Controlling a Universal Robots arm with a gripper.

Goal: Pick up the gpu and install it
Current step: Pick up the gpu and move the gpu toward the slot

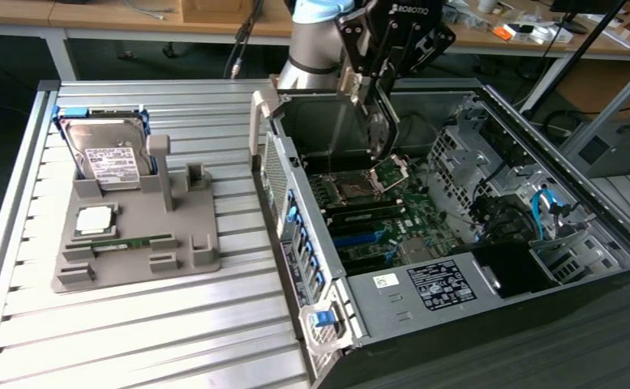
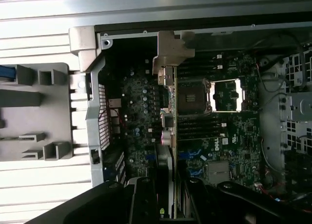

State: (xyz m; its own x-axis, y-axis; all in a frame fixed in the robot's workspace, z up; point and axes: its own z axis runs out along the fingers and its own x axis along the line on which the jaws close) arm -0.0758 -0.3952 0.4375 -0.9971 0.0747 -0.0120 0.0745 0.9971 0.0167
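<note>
The gpu (image 1: pixel 379 130) hangs edge-down over the open computer case, well above the motherboard (image 1: pixel 375 219) near the CPU socket. My gripper (image 1: pixel 366 81) is shut on the card's upper edge, and the card does not appear seated in a slot. In the wrist view the gpu (image 2: pixel 167 117) appears edge-on as a thin strip running away from the gripper (image 2: pixel 165 202). Its silver end bracket (image 2: pixel 173 51) is at the far end, close to the case's rear wall. The black fingers (image 2: pixel 143 199) clamp it from both sides.
The open tower case (image 1: pixel 293 203) lies on a slatted metal table (image 1: pixel 130 324). On the exterior view's left, a grey holder (image 1: pixel 130 235) carries a hard drive (image 1: pixel 107 154), a CPU chip (image 1: pixel 94 219) and a RAM stick (image 1: pixel 130 242). Drive cages and cables (image 1: pixel 509 203) fill the case's right side.
</note>
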